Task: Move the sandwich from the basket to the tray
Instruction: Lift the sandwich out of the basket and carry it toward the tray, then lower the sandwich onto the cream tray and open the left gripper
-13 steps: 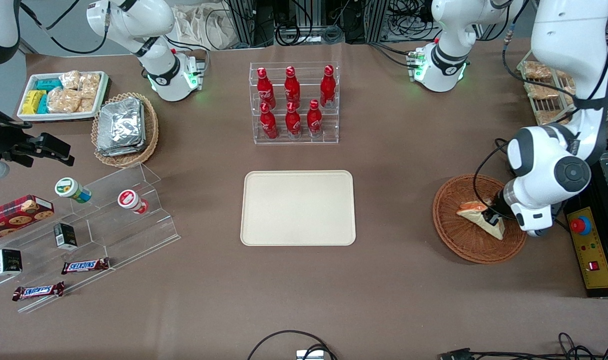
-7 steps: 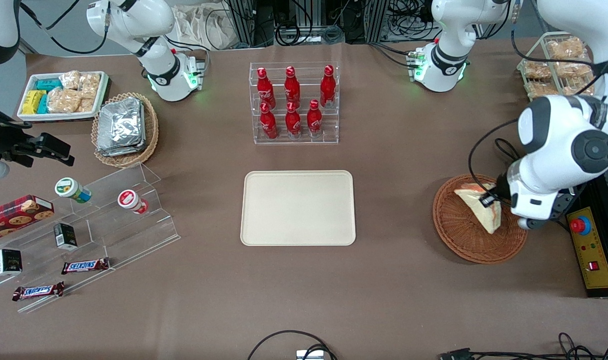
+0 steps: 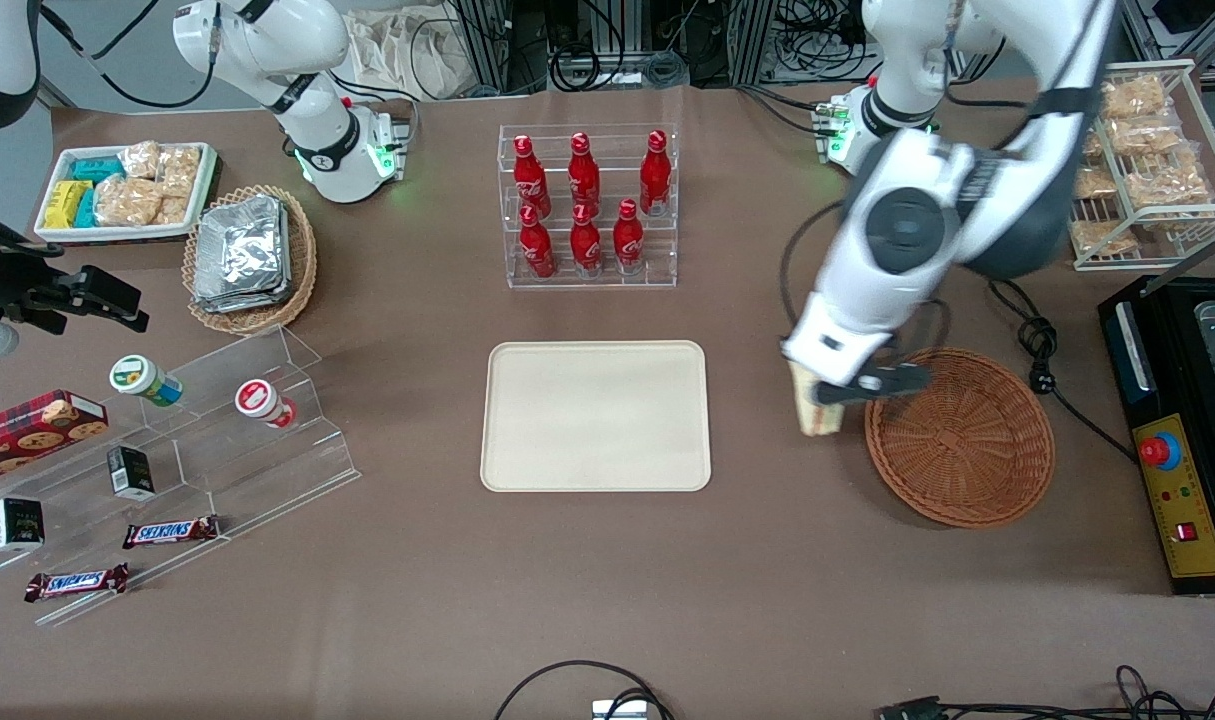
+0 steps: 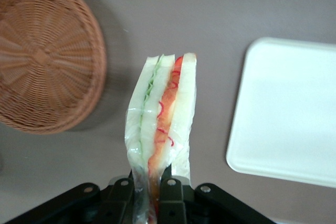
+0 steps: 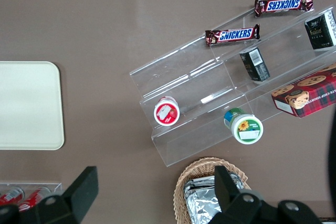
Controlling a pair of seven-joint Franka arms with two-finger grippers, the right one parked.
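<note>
While end effector [image 4: 148, 190] grips sandwich [image 4: 160, 114], tray [image 3: 595, 416] bare.

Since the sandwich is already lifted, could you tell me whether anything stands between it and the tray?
Nothing visible: the claw holds the sandwich over bare table between basket and tray.

1. The gripper [image 3: 829, 392] is largely covered by the arm's wrist housing in the front view; its fingers [image 4: 169, 188] are cut off by the wrist picture's edge.
2. The sandwich [image 3: 817, 410] shows only its lower portion under the wrist in the front view.
3. The basket [image 4: 44, 56] and the tray [image 4: 294, 114] each run past the frame edge in the wrist view.
</note>
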